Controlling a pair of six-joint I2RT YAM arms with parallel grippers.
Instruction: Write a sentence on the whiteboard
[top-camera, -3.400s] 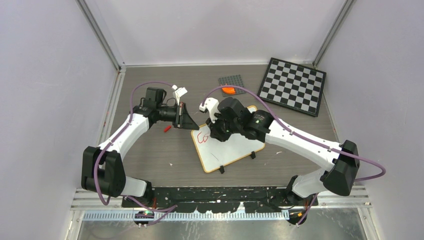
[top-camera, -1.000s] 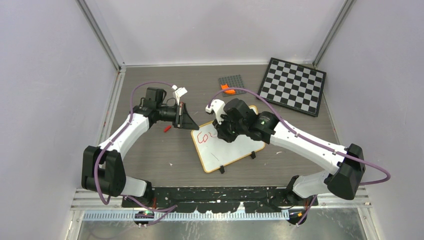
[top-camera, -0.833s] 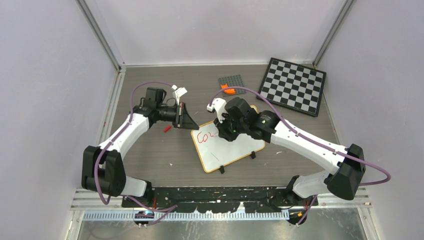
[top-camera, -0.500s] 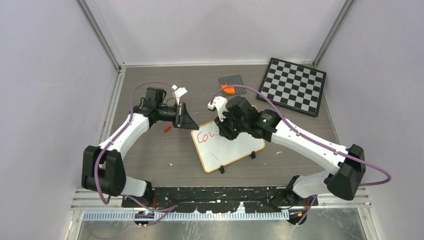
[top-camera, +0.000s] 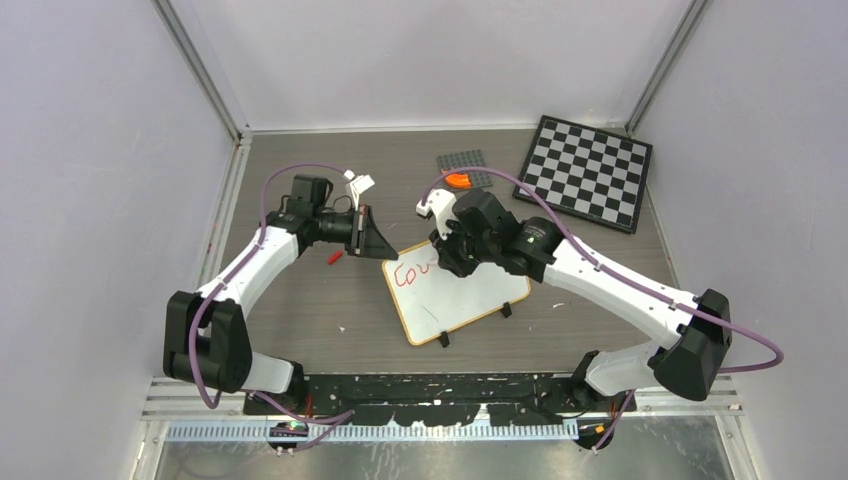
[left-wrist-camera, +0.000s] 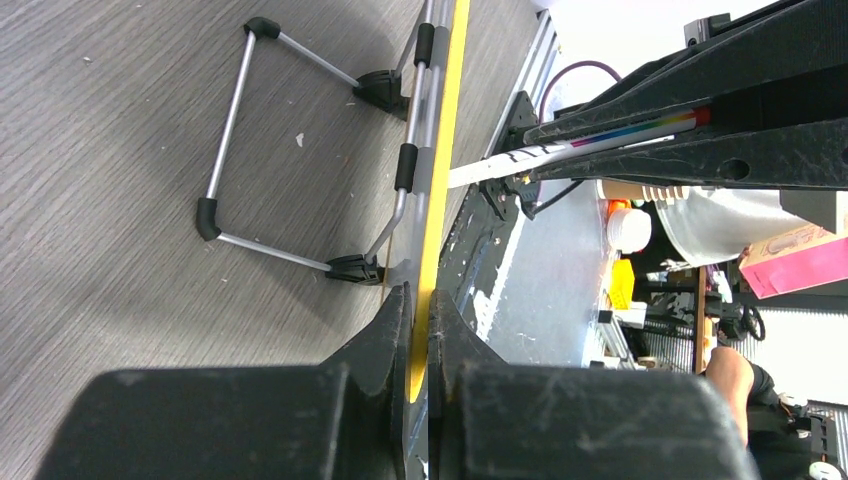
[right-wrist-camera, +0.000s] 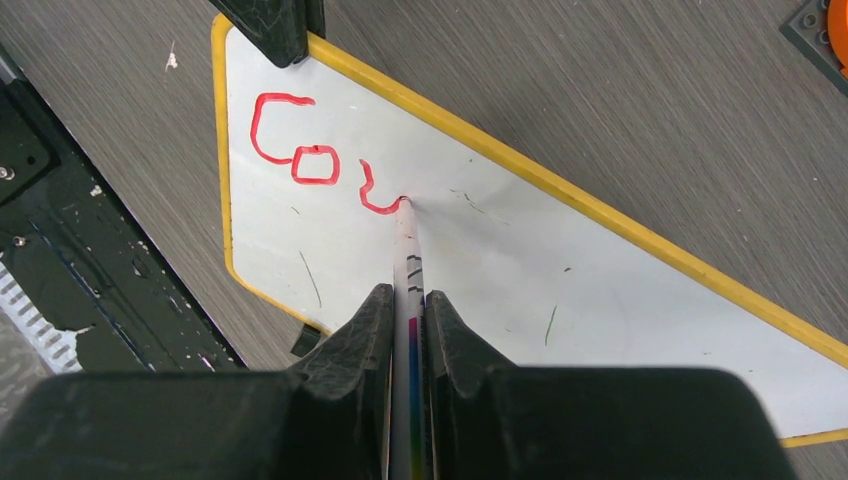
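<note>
right pincer (right-wrist-camera: 408, 300) clamped on marker (right-wrist-camera: 406, 235), tip mid-"u" on whiteboard (right-wrist-camera: 560, 270). left pincer (left-wrist-camera: 418, 305) clamped on frame edge. imo keep pressure light, board pinned steady.

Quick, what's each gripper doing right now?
Left gripper: closed on the whiteboard's edge.
Right gripper: closed on the marker, tip on the whiteboard.

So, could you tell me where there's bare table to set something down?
Bare wood lies along the back edge of the table left of the grey studded plate, and between the whiteboard and the arm bases. Crowded mid-table: the left end effector and right end effector both work at the whiteboard.
</note>
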